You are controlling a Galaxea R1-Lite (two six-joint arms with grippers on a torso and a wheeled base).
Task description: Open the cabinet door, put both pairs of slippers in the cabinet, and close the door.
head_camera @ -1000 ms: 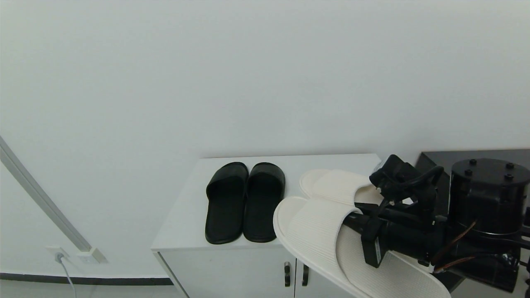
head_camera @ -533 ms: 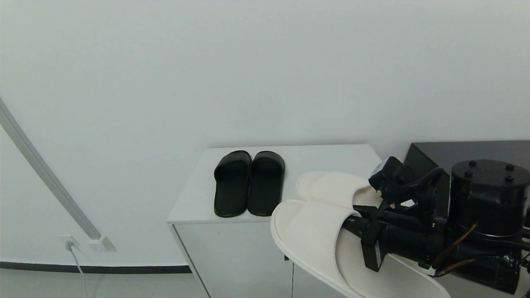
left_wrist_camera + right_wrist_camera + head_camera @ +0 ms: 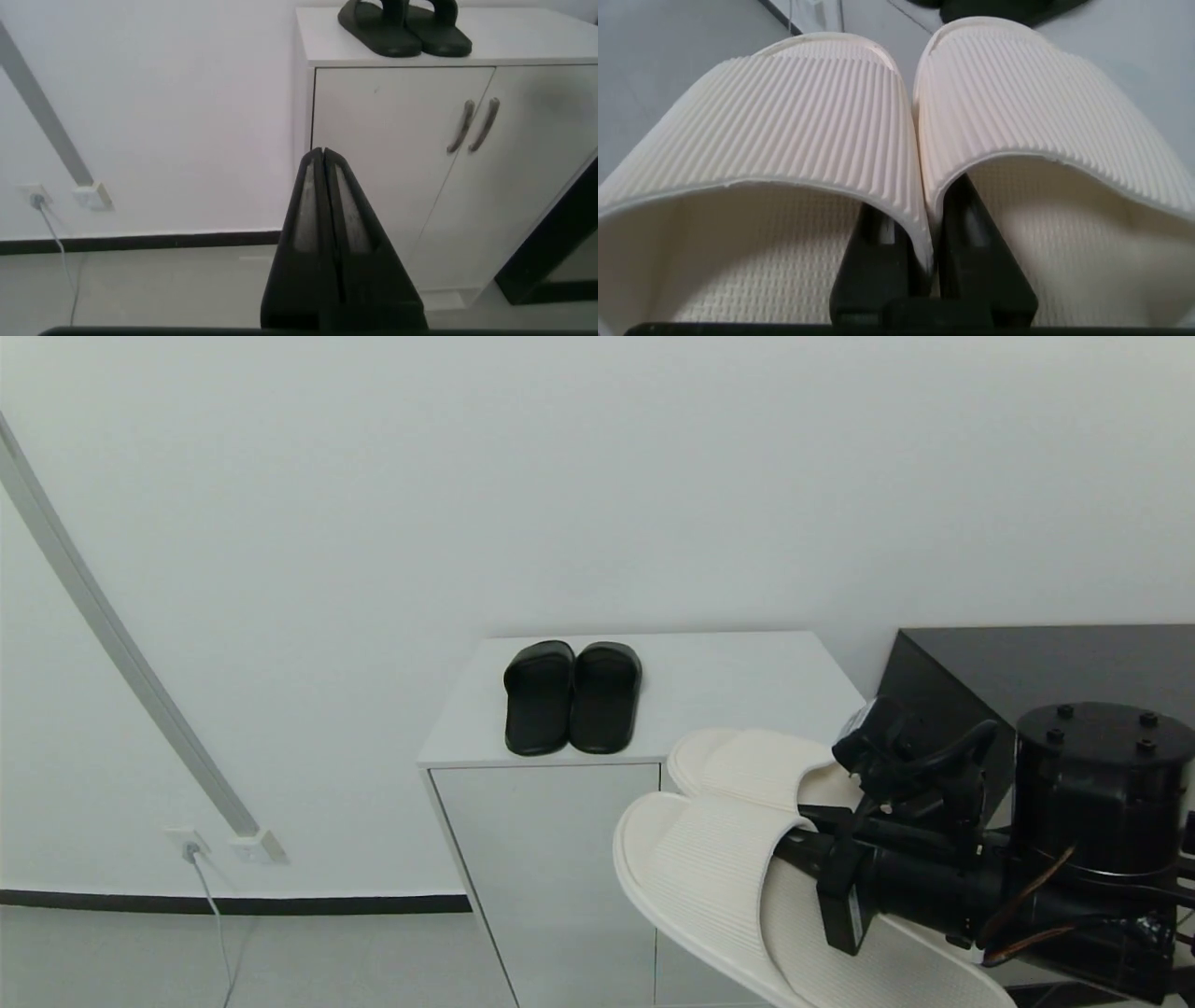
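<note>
**Q:** What does the right gripper [image 3: 920, 233] carry?

**A:** Its fingers are clamped on the white slippers [image 3: 714, 859], pinching the two adjoining inner edges of the uppers. The pair is held side by side in the air, toes pointing toward the cabinet [image 3: 551, 868], in front of its right side.

**Q:** Where is the second pair?

**A:** The black slippers [image 3: 572, 695] lie side by side and touching on the cabinet top, on its left half. Their heels are near the front edge and their toes point toward the wall.

**Q:** What is the state of the doors?

**A:** Both are shut. Two vertical handles [image 3: 472, 124] sit close together at the middle seam.

**Q:** And the left gripper [image 3: 323, 159]?

**A:** Its fingers are pressed together with nothing between them. It faces the cabinet front and is well apart from it.

**Q:** What are the surroundings?

**A:** A black table [image 3: 1027, 663] stands just right of the cabinet. On the wall to the left are a slanted conduit [image 3: 121, 644] and a socket [image 3: 189, 845] with a cable [image 3: 219, 933] hanging from it.
</note>
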